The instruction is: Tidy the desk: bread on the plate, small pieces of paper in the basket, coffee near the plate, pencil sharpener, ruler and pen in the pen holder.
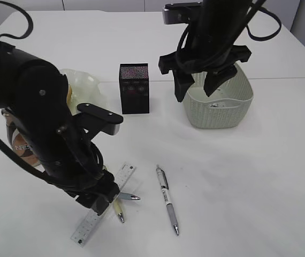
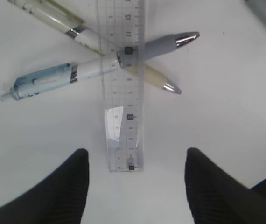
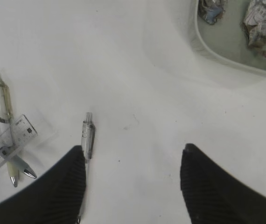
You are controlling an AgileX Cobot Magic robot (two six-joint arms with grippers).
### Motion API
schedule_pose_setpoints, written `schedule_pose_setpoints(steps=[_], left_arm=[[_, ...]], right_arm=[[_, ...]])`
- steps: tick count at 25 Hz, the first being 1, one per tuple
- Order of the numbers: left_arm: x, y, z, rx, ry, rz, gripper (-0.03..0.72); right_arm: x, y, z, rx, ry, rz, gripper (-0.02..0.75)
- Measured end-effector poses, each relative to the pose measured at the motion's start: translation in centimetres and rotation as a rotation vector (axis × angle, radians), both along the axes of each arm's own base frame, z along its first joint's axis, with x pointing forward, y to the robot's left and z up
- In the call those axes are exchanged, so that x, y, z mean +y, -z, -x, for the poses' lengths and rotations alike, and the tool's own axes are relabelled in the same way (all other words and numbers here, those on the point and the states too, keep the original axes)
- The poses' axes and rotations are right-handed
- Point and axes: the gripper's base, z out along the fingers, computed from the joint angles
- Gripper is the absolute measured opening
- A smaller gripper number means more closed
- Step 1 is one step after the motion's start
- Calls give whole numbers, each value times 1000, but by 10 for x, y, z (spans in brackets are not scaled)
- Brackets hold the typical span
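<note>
The ruler (image 2: 125, 93) lies flat on the white counter (image 1: 238, 182) near the front left, and it sits on top of two crossed pens: a blue-and-white pen (image 2: 77, 72) with a grey grip end poking out on the far side of the ruler, and a yellowish pen (image 2: 58, 18) running diagonally under it. The left gripper (image 2: 135, 179) hangs right over the near end of the ruler with its jaws spread wide, one finger either side, not touching anything as far as I can see. A third pen, the grey one (image 1: 167, 199), lies on its own just to the right of that pile. Further back in the middle stands the black mesh pen holder (image 1: 134, 88). The sage-green basket (image 1: 219, 104) is off to the right, and the right wrist view shows crumpled paper bits (image 3: 259, 21) already in it. The right gripper (image 1: 198, 88) hovers in front of the basket's left side, jaws apart and empty. Behind the left arm you can spot the wavy pale green plate (image 1: 85, 88) and a sliver of the brown coffee bottle (image 1: 24, 144); there might be bread on the plate, but the arm blocks too much to say.
</note>
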Motion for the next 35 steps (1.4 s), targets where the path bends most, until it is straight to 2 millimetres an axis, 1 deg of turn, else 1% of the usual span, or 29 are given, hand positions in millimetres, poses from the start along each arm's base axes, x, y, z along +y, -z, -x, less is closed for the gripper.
schedule_pose_setpoints(steps=[4, 11, 14, 35], left_arm=[[-5, 7, -6, 2, 13, -5, 477], [-7, 30, -8, 53, 23, -49, 477], [-7, 36, -8, 65, 28, -59, 476], [-12, 38, -15, 4, 29, -12, 476]], right_arm=[[0, 0, 0, 0, 0, 0, 470], [0, 0, 0, -1, -10, 3, 470], [0, 0, 0, -1, -11, 3, 471], [0, 0, 0, -2, -18, 4, 471]])
